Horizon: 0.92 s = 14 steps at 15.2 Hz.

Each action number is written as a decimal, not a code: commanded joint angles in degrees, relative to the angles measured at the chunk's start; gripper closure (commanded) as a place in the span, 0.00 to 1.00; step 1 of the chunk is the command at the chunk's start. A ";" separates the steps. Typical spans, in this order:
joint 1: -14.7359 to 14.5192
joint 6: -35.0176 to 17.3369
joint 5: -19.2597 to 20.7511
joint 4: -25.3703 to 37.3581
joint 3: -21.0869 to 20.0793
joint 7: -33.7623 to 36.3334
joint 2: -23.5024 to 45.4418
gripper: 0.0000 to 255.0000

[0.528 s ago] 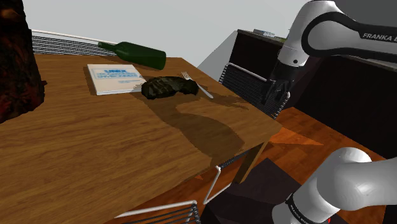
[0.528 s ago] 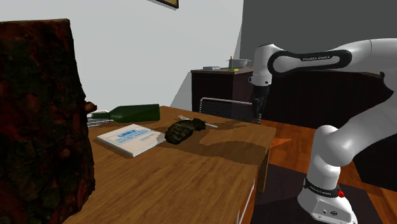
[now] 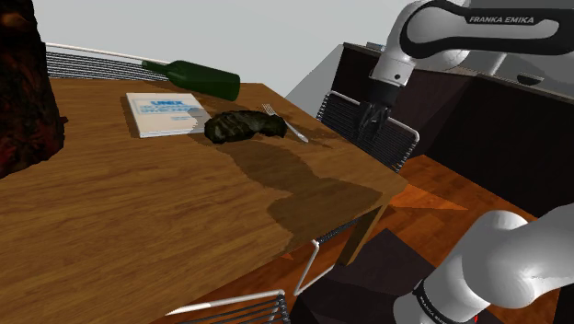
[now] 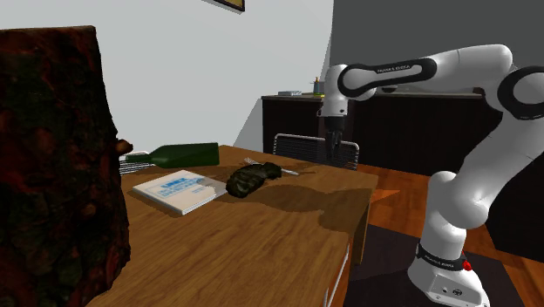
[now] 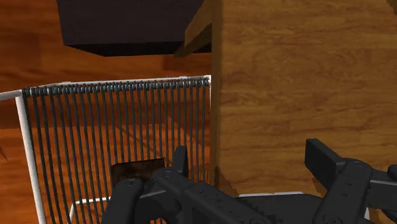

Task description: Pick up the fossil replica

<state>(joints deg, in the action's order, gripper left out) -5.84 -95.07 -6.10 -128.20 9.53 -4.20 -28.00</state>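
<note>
status. the gripper (image 3: 374,129) hangs above the wire-backed chair (image 3: 394,145), just off the edge of the wooden table (image 3: 138,221). in the wrist view its fingers (image 5: 323,162) stand apart with nothing between them. the chair's wire back and the table edge lie below.

location of the part. the fossil replica (image 3: 241,125), a dark lumpy mass, lies on the table well apart from the gripper, toward the shoulder view's left. a white-and-blue book (image 3: 166,113) sits close against one side of it and a fork (image 3: 285,123) close against the other. whether either touches it cannot be told. a green bottle (image 3: 195,77) lies on its side behind the book.

hazards, as judged:
1. chair contact. a low crossing toward the replica could catch the fingers on the chair's wire back or on the table edge. gain height first.
2. fork pickup. if the fingers close on the fork side, they may trap the tines with the replica or flick the fork away.
3. book drag. a finger that lands on the book corner will stop short of the table and grip shallow.
4. slip. the replica's uneven surface gives poor contact, and an off-centre grasp may let it roll out.
</note>
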 commanded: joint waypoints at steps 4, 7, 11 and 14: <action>-4.02 4.32 -10.88 11.55 4.74 -9.90 13.46 0.00; -5.35 8.91 -17.94 19.59 6.57 -15.37 21.88 0.00; -5.25 17.03 -27.58 31.72 7.33 -21.16 33.40 0.00; -3.83 23.99 -34.85 42.10 6.49 -23.65 42.27 0.00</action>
<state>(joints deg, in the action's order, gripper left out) -10.03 -73.36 -38.23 -89.37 16.39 -27.03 11.37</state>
